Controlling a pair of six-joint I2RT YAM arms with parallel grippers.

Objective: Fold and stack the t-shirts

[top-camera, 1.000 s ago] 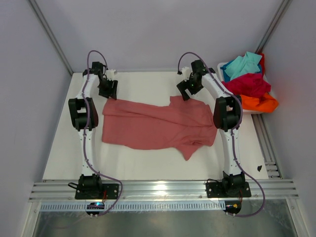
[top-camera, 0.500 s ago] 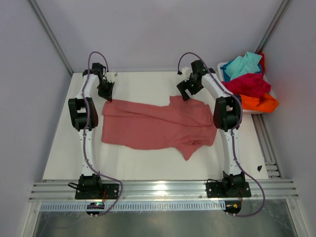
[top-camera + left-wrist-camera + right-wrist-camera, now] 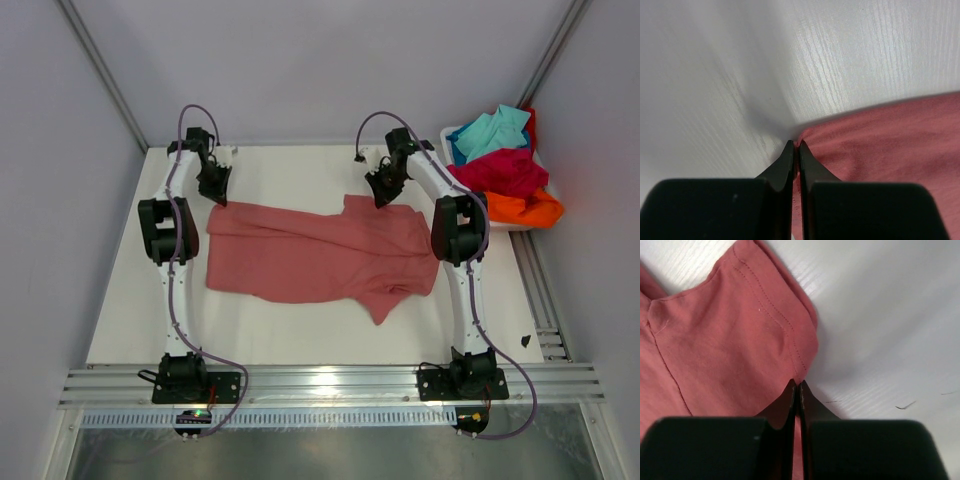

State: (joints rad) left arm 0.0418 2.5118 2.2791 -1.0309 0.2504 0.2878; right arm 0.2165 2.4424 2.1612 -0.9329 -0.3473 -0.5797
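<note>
2 arms stretched forward; left gripper, right gripper pinched tight on pink t-shirt edges.

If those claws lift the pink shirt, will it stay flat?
Probably flop: the pink t-shirt lies creased and rumpled, so it looks soft. Pinched at two edges by the left gripper and right gripper, its middle would likely sag. It seems light, thin knit.

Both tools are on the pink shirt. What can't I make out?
Top view: count of coloured cloth tees in the white plastic tub; they overlap.
Top view: small dark speck, lower right; too tiny.
Wrist views: how much salmon-pink cloth t-shirt the left tool and right tool pinch; black fingers cover it.
</note>
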